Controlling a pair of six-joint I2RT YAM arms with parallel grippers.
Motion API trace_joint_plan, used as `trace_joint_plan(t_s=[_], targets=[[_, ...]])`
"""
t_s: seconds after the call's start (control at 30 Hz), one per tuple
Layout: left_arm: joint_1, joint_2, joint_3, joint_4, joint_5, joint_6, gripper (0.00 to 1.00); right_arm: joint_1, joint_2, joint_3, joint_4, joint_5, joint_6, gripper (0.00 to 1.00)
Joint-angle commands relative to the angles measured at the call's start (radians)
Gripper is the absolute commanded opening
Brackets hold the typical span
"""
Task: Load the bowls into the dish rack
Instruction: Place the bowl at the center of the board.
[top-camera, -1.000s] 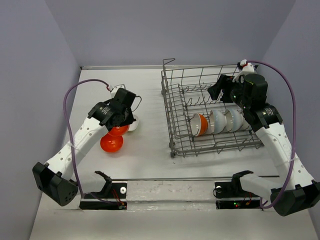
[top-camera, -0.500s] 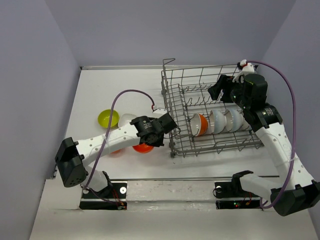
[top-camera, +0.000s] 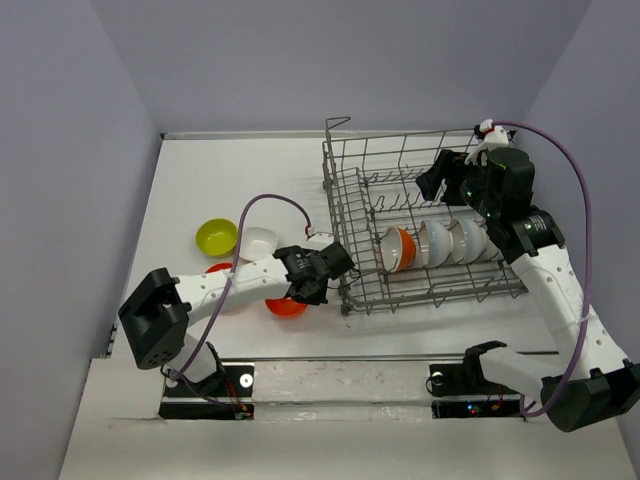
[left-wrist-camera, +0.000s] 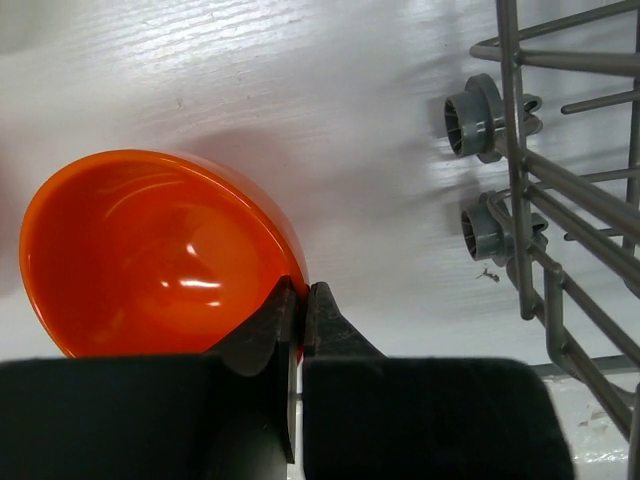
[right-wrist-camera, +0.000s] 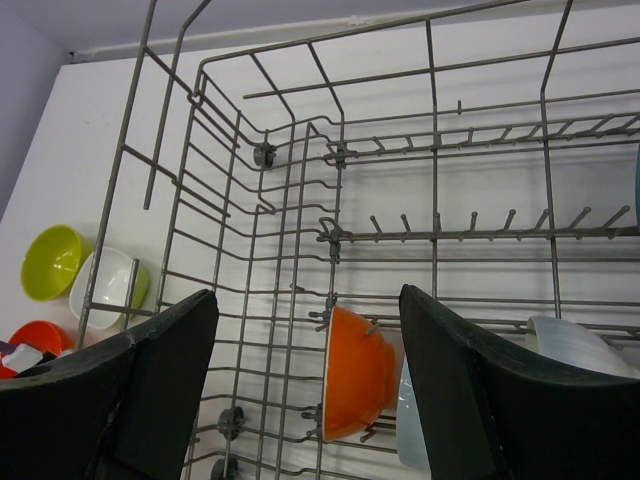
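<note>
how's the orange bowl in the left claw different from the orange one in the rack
The held orange bowl is outside the dish rack; the racked orange bowl stands on edge inside it. The left claw pinches the held bowl's rim; nothing grips the racked one. Both are glossy orange.

Left wrist view: the left gripper (left-wrist-camera: 300, 295) blocks the near rim of the orange bowl (left-wrist-camera: 150, 250), and the dish rack (left-wrist-camera: 512, 60) runs off the right edge, only wheels and some wires showing. From above, left of the dish rack, the left arm (top-camera: 225, 287) covers most of a second orange bowl (top-camera: 213, 268). Right wrist view, inside the dish rack: a blue bowl (right-wrist-camera: 637, 180) is a mere sliver at the right edge, and a white bowl (right-wrist-camera: 565, 345) is cut off at the bottom.
</note>
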Motion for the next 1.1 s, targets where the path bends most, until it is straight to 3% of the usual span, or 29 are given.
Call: trace_joint_plan(t_s=[0.0,0.57,0.8,1.07], targets=[[-0.008,0.01,-0.016,0.061,-0.012,-0.001,0.08,0.009,-0.002,0.009,0.023,0.008,-0.011,0.79],[-0.007,0.066,-0.031,0.108,0.002,0.012,0.37,0.009,-0.005,0.006,0.022,0.009,-0.011,0.79],[-0.007,0.039,-0.013,0.081,-0.021,0.004,0.58,0.009,-0.006,0.006,0.022,0.008,-0.012,0.79],[-0.007,-0.064,0.053,-0.029,-0.087,-0.004,0.61,0.009,-0.008,0.005,0.023,0.009,-0.014,0.78]])
